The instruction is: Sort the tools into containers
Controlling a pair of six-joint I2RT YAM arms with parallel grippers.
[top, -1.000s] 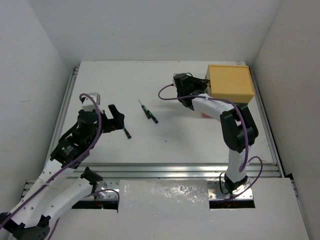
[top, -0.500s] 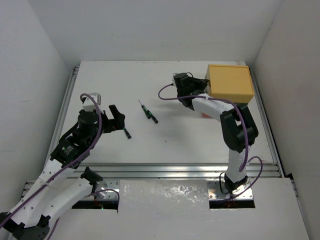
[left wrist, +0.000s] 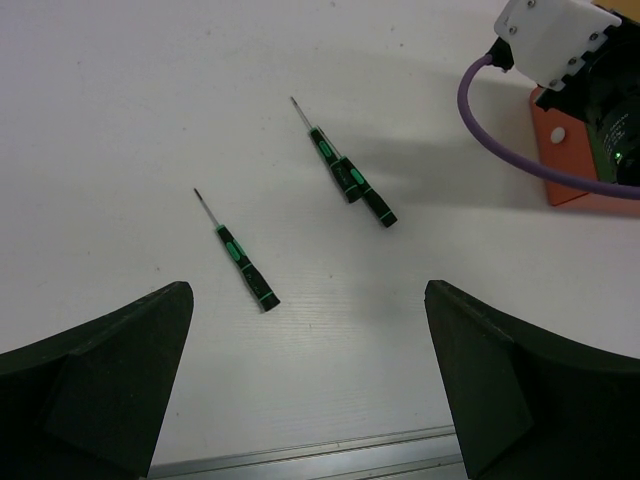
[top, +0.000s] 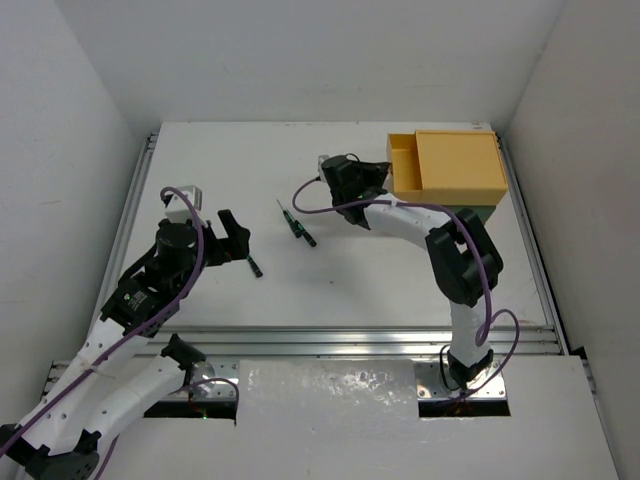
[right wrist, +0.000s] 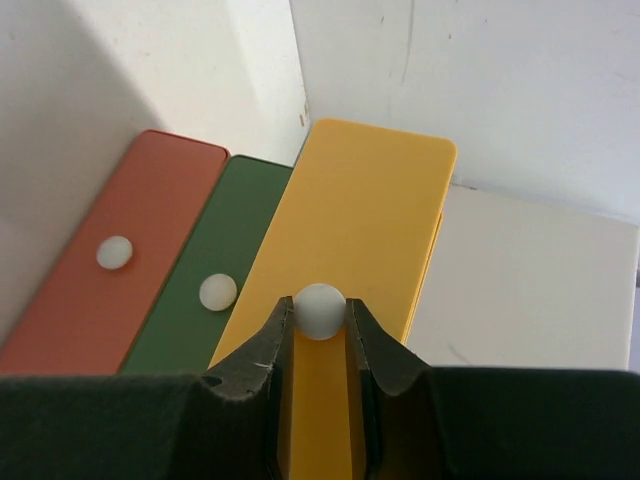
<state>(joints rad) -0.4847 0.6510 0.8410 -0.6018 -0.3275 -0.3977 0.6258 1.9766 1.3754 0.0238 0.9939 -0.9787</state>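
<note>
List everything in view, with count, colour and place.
lone screwdriver: one, black-and-green handle, on the table in front of the left arm
paired screwdrivers: two, black-and-green handles, overlapping, further out
yellow drawer: one, yellow, top of the stack at far right, pulled partly out
green drawer: one, dark green, middle of the stack
red-orange drawer: one, bottom of the stack
knobs: three, white, one per drawer front
table: one, white
left gripper: one, black, open above the screwdrivers
right gripper: one, black, shut on the yellow drawer's knob
</note>
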